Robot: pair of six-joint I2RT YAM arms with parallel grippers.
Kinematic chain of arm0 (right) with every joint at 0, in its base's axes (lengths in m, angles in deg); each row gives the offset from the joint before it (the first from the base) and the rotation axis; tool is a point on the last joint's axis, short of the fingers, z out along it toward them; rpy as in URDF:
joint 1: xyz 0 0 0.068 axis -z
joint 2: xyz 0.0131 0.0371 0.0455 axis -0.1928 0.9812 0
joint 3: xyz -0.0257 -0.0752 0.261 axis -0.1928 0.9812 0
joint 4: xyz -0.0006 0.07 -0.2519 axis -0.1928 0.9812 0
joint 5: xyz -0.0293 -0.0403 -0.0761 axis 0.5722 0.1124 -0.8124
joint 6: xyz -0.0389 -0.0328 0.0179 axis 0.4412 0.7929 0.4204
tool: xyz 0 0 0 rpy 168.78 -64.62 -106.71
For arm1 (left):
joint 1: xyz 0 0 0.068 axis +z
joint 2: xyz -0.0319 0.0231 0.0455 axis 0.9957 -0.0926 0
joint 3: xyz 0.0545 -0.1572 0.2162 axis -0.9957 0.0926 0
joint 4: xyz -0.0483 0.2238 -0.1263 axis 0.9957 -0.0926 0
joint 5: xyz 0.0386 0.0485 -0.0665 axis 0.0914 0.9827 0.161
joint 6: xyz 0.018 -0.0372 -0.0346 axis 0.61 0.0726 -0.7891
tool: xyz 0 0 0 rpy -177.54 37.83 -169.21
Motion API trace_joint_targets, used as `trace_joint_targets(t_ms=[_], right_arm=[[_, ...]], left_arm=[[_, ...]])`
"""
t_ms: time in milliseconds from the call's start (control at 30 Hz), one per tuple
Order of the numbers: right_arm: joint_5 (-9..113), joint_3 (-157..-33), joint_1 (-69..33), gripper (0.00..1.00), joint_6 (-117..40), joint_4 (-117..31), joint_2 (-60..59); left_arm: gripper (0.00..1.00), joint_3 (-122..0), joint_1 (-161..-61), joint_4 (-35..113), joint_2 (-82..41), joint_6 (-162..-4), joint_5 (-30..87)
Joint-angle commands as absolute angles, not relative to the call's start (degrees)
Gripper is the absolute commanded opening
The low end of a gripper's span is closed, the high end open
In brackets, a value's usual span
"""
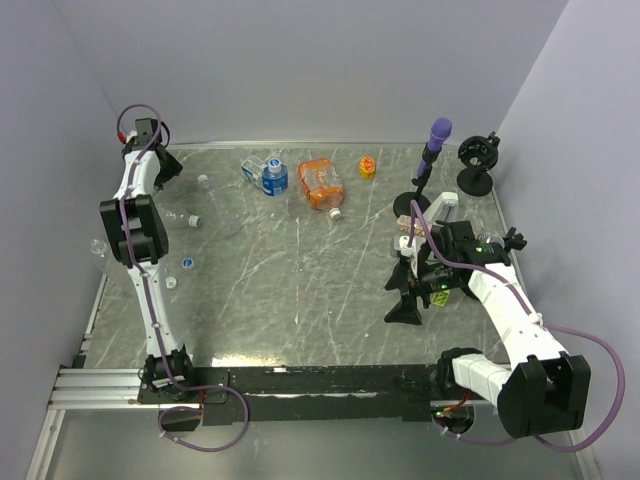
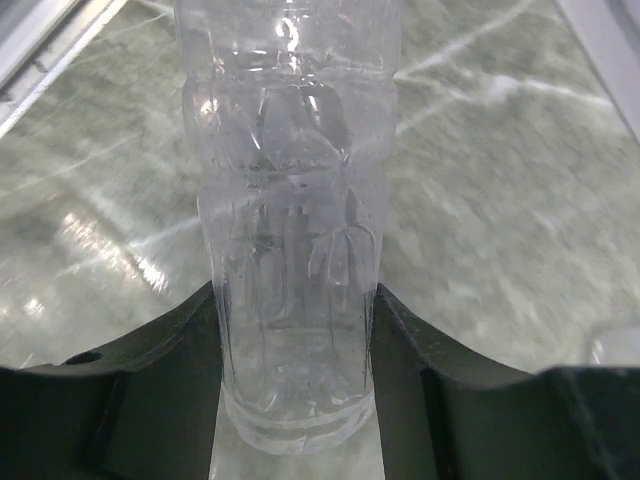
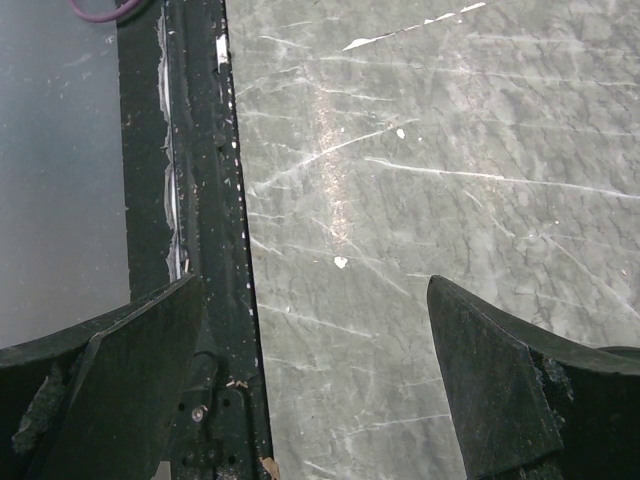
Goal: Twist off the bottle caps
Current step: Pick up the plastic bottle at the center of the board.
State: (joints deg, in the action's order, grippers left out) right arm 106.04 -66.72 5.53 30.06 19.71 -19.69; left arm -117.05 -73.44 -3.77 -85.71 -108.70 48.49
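Two arms work over the marbled table in the top view. The left arm runs from its base toward 12 o'clock, folds at the wrist, and turns the left gripper toward 4 o'clock, at a clear bottle. The right arm bends toward 11 o'clock, with the right gripper hanging at 3 o'clock, fingers pointing mostly sideways, toward 9 o'clock. Of the bottle caps, a loose blue cap and a loose white cap lie at 9 o'clock, just beside the left arm. A capped labelled bottle and an orange bottle lie at 12 o'clock. In the left wrist view, the left gripper has both jaws pressed to the sides of the clear bottle, grasping it. In the right wrist view, the right gripper has its jaws spread wide over the table, holding nothing.
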Motion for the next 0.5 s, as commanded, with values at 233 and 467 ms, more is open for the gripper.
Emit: trace_joint_targets(t_ms=[233, 467], right_arm=[[107.59, -67.55, 5.75, 0.99, 31.65, 20.30, -20.96], [111.88, -67.73, 5.67, 0.99, 32.35, 20.21, -25.26]], left_arm=[[0.22, -89.26, -78.09, 12.99, -46.41, -102.23, 45.45], [0.19, -58.07, -82.65, 25.90, -14.87, -99.94, 26.93]])
